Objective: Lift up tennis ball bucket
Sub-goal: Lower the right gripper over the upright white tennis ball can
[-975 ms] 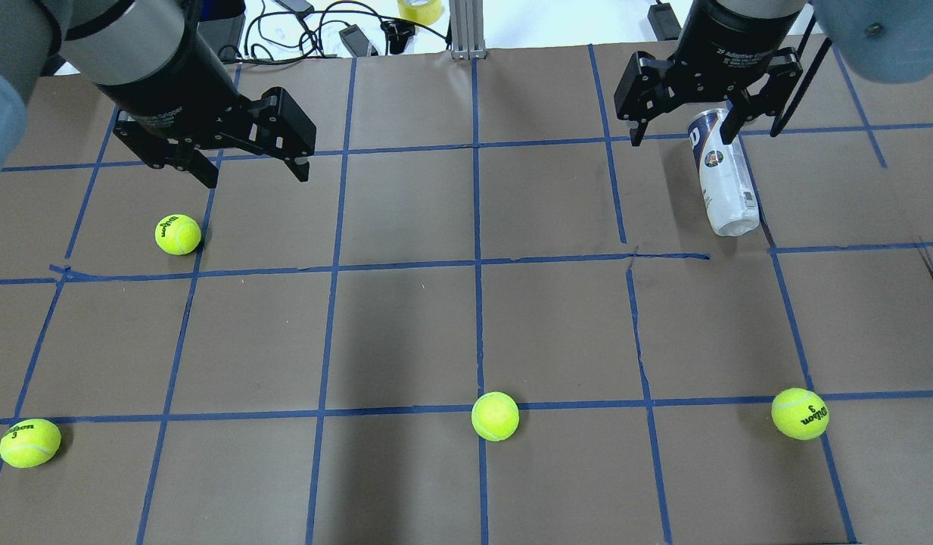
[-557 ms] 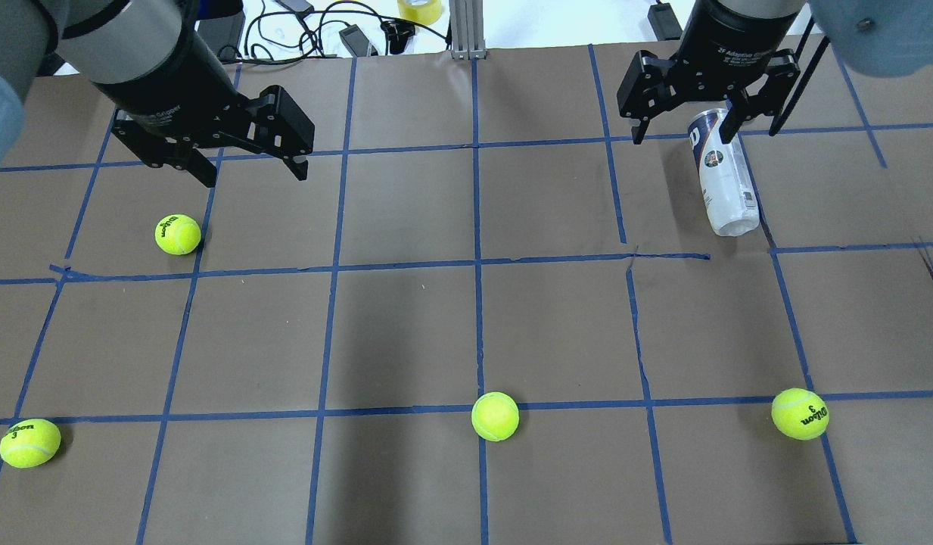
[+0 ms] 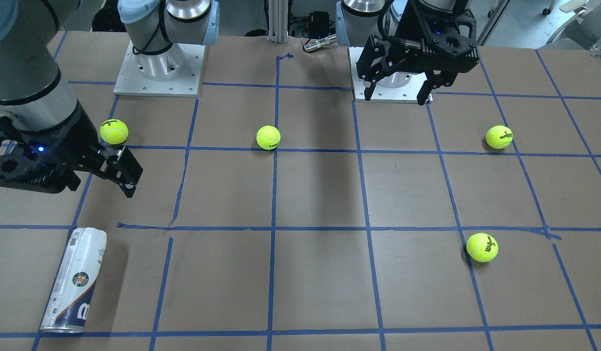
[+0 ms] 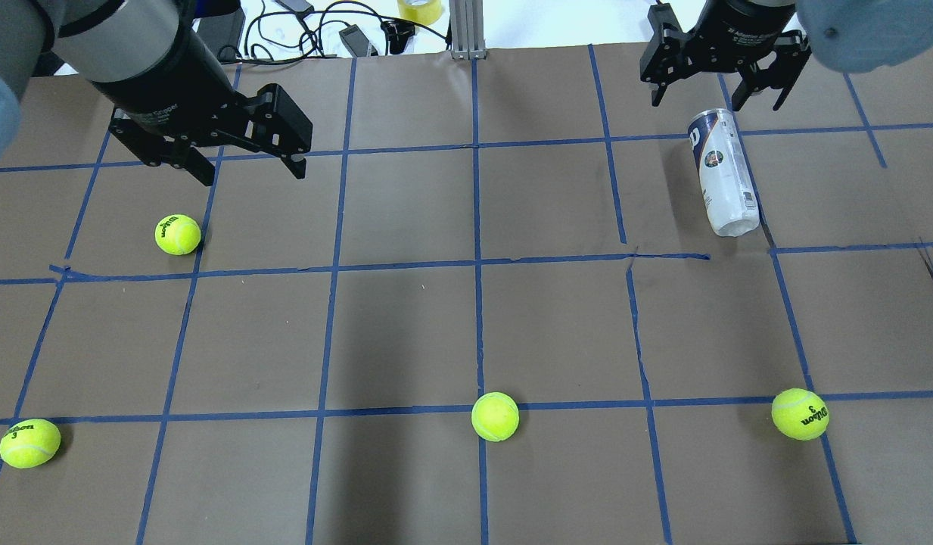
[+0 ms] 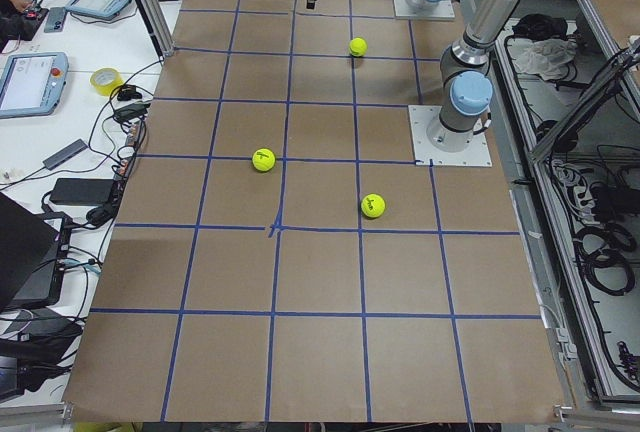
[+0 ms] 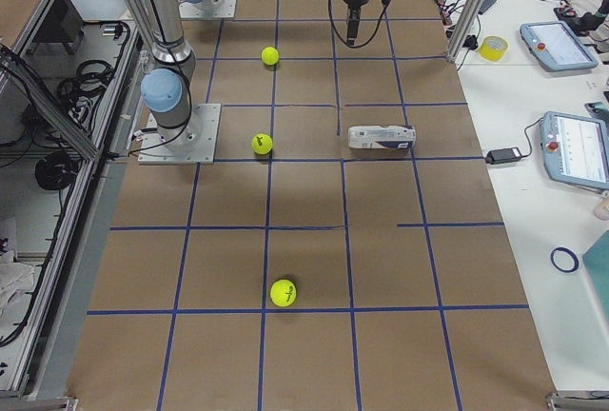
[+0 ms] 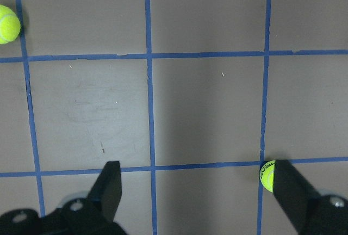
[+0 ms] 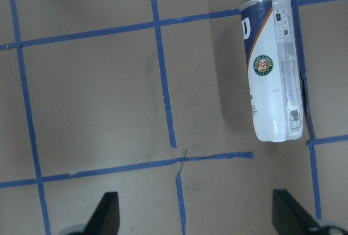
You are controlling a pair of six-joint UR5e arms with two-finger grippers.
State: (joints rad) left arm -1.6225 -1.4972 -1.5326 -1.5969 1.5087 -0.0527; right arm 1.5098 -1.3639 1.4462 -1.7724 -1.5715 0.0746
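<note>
The bucket (image 4: 723, 172) is lying on its side on the table (image 4: 405, 325). The right pincer (image 4: 714, 100) is hanging spread wide, above the bucket and a bit off to one side, its gap crossing the bucket's long way. The left pincer (image 4: 254, 174), also spread and empty, is hanging well apart from the bucket. One bucket and four balls (image 4: 495, 416) are lying there.

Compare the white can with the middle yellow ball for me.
The tennis ball can is a long white-and-navy cylinder; the middle tennis ball is a yellow-green sphere. The can lies far from the arm bases, the ball near them. Both rest on the table, untouched.
</note>
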